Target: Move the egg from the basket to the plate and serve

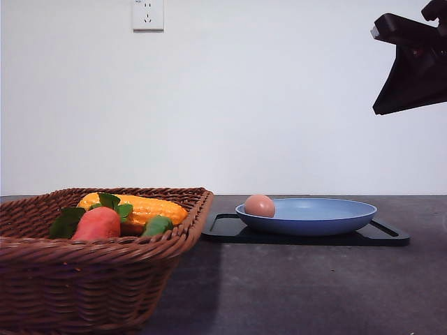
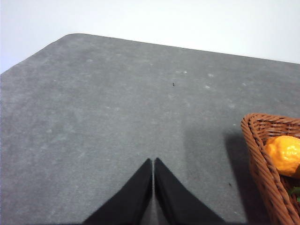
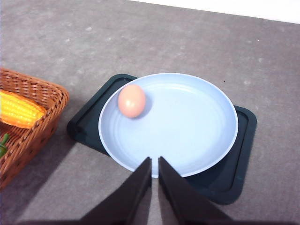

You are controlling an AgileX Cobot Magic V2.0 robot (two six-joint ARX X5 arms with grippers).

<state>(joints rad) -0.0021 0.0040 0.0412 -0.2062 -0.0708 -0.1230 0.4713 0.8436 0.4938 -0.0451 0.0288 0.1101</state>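
We are seeing the egg [image 1: 260, 205] sitting inside the plate [image 1: 328, 216], near the rim on the side closest to the basket [image 1: 91, 279]. The right wrist view is showing the same: the egg [image 3: 131, 100] is lying on the blue plate [image 3: 197, 126], off to one side of its middle, free of any end effector. The plate is resting on a black tray [image 1: 387, 237], which is lying flat on the dark grey surface [image 1: 300, 286] just beside the basket.

The basket is holding a corn cob [image 1: 143, 207], an orange-red vegetable [image 1: 98, 223] with green leaves, and a small green item [image 1: 157, 225].

The right end effector [image 3: 154, 164] is hovering high in front of the plate, its two black fingers almost touching, with only a thin slit between them and nothing gripped. In the front view the right arm [image 1: 415, 66] is hanging high at the upper right, well apart from the plate.

The left end effector [image 2: 153, 165] is hovering over bare surface, its fingers pressed nearly together and holding nothing, with a corner of the basket [image 2: 262, 159] beside it.
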